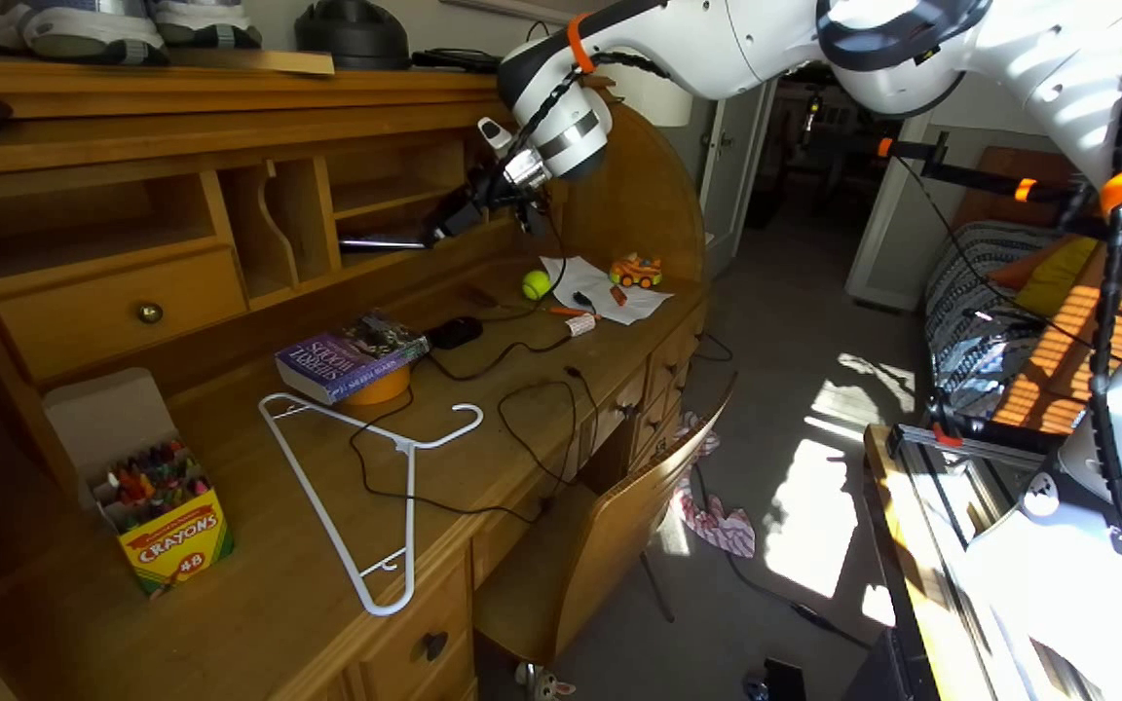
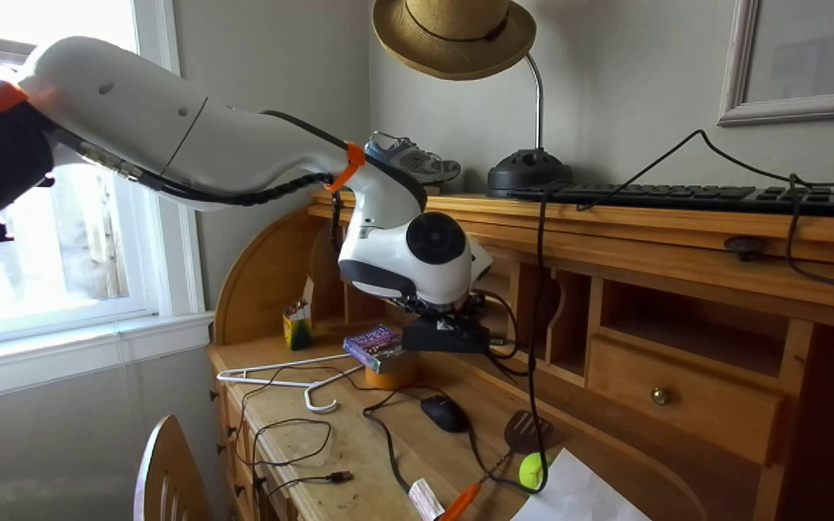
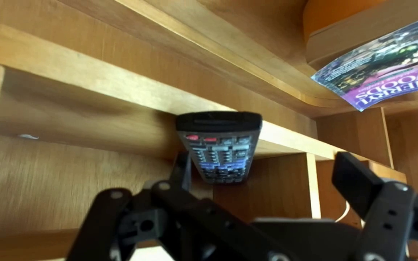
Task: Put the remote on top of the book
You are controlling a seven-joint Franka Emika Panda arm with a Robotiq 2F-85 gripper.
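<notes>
One remote [image 3: 220, 148] juts from a wooden cubby [image 3: 67, 174]. The gripper [image 3: 263, 159] stands wide, off-centre to it, contact unclear; closing thus could shove the remote askew. Lopsided placement could tip the book [image 1: 352, 355], which overhangs its base [image 1: 381, 387]. Remote: slim black plastic, small buttons. Book: glossy, curled cover. Base: round, orange.

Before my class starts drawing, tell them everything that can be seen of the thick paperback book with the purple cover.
The purple-covered paperback book lies closed, cover up, on a round orange object on the brown wooden desk, jutting past that support. The cover shows white lettering, SHERRYL WOODS, on purple beside a picture of greenery, and looks slightly bowed; the page edges are tan and papery. Only the orange object is seen touching it. Whether it lies quite level is hard to tell.
</notes>
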